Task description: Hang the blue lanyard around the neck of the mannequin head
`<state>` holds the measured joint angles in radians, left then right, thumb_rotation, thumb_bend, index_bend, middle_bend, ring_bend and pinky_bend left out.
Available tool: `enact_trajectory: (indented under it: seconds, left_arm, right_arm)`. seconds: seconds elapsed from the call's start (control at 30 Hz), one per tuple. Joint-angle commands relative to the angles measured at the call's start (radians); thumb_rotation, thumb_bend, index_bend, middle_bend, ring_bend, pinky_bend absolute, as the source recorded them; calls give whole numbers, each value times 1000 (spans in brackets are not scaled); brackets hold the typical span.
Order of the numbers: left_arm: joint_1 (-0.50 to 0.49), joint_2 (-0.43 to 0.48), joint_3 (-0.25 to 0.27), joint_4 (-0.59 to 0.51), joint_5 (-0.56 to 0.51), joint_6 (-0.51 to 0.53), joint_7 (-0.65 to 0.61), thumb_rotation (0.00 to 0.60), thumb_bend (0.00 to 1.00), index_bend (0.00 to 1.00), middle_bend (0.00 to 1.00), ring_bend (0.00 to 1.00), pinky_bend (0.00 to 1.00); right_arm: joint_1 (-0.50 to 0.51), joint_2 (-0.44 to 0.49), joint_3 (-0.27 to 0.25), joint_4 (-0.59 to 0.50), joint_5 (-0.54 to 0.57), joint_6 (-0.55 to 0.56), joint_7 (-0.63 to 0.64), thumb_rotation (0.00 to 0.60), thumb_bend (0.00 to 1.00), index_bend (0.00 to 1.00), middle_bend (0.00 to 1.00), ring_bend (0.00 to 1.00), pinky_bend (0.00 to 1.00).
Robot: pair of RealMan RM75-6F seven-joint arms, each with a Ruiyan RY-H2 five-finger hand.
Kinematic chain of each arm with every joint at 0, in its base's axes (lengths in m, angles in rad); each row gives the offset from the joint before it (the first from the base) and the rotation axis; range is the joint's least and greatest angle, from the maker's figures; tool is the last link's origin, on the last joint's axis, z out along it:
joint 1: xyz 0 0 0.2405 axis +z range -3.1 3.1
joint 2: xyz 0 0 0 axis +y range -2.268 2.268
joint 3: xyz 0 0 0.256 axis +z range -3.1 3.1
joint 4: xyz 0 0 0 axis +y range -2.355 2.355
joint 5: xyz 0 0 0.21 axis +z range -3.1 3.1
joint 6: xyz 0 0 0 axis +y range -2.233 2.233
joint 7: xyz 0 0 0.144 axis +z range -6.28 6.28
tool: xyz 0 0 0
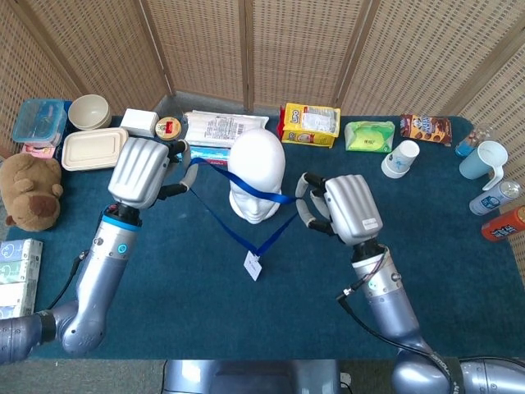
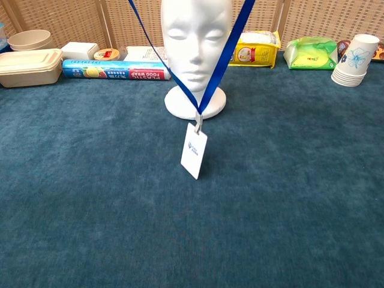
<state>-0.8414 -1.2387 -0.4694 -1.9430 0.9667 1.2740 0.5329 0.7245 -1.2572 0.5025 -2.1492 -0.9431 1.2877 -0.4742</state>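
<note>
Both hands flanked the mannequin head (image 1: pixel 257 175) and held the blue lanyard (image 1: pixel 246 192) stretched across its top front. Left of the head, the left hand (image 1: pixel 141 170) pinched the strap in curled fingers (image 1: pixel 177 190). Right of it, the right hand (image 1: pixel 344 208) did likewise. Below the head's chin, the badge (image 2: pixel 193 151) hung tilted.
</note>
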Motion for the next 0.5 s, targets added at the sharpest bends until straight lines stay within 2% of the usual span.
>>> enact_trajectory:
  seconds: [0.03,0.37,0.5]
  left_arm:
    - [-20,-6,-7,24,-21,-14,3,528,472,669,1000,1000,1000]
    - [-91,-41,-30,122,-91,-60,-8,526,473,669,1000,1000,1000]
    - [-141,-77,-48,195,-134,-81,-5,527,472,671,1000,1000,1000]
  right_arm:
    - [46,6,35,34,68,-24,-7,591,511,641,945,1000,1000]
    - [148,-10,68,137,181,-74,-3,592,511,645,945,1000,1000]
    - [211,-22,89,218,254,-115,-11,593,511,645,945,1000,1000]
